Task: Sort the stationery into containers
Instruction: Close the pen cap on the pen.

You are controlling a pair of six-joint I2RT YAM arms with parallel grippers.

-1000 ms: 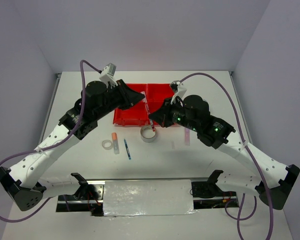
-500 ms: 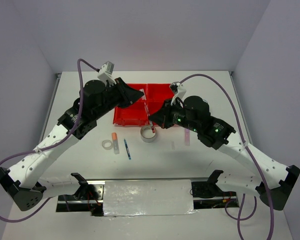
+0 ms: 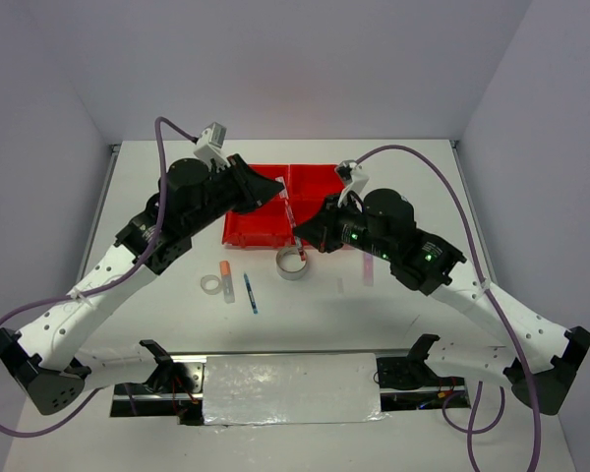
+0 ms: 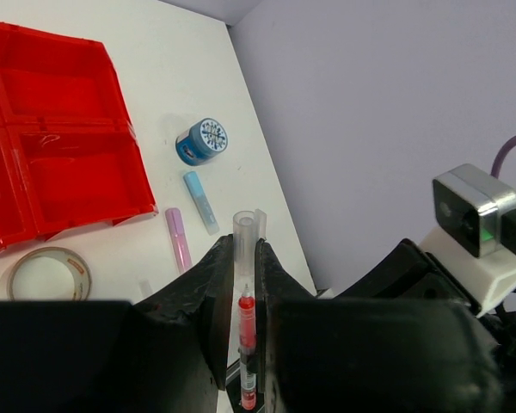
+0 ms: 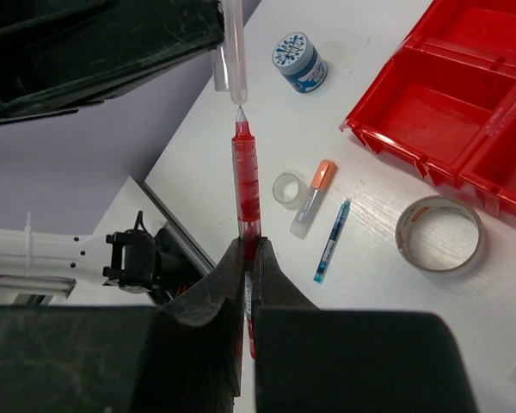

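Two hands meet in mid-air above the surface [image 3: 315, 310], just in front of the tray [image 3: 251, 234]. R hand [image 5: 248, 251] is clenched on the red pen [image 5: 245, 176], gripping its middle, tip aimed at the L hand [image 3: 275, 189]. L hand is pinching a clear cap [image 5: 231, 47]. Pen tip sits right at the cap's mouth, can't tell if it's in. Down on the surface, the tape ring [image 3: 293, 263] lies near the tray's front edge. Further L, the small ring [image 3: 212, 284], orange stub [image 3: 224, 267] & blue pen [image 3: 249, 293] sit close together. On the tray's other side, the blue tub [image 4: 201, 141], blue stick [image 4: 199, 191] & pink stick [image 4: 177, 238] lie near one another.
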